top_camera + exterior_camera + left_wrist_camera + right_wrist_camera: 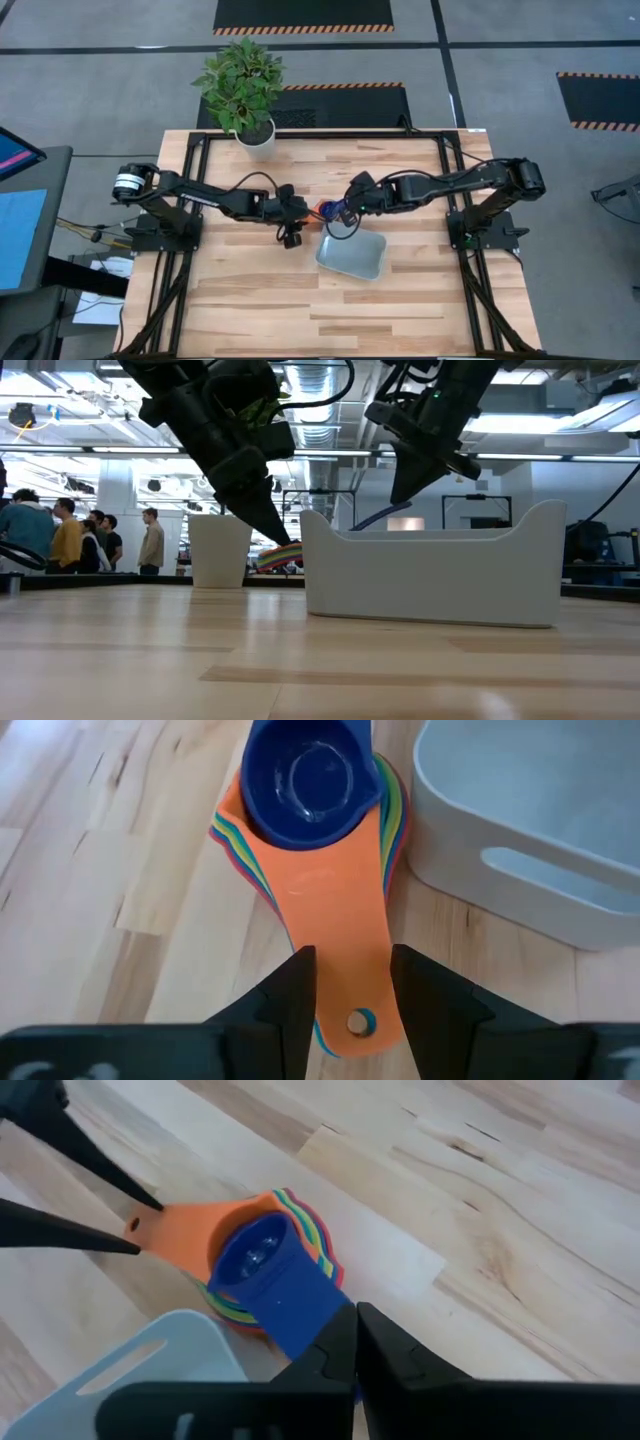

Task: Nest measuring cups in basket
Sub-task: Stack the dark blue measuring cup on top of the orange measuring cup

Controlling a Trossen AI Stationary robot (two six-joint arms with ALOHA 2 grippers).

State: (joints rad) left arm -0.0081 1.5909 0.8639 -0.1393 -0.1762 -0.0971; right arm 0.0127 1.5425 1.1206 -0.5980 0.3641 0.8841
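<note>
A nested stack of measuring cups (300, 890), its fanned rims in several colours and the orange cup (190, 1230) on top, is held above the table beside the pale grey-blue basket (330, 262). My left gripper (353, 990) is shut on the orange handle. My right gripper (355, 1342) is shut on the dark blue cup (310, 780) and holds it over the orange cup's bowl. Whether the two cups touch, I cannot tell. My left gripper pinches the orange cup's flat handle (350, 960) by its two long edges, close to the end with the hole. Its fingers (90, 1180) slant down from the table's left and lie along the handle. The stack is clear of the table. My right gripper pinches the dark blue cup's handle (295, 1310) between its two fingers, which slant down from the table's right. The fingers themselves hide how far back the handle reaches. The cup is tilted, its bowl (250, 1255) lowest, over the stack.
The basket (430, 575) stands just near-right of the stack, its wall (500, 870) close beside the cups. A white plant pot (255, 135) stands at the table's far edge. In the low view, people stand in the room behind, at the left.
</note>
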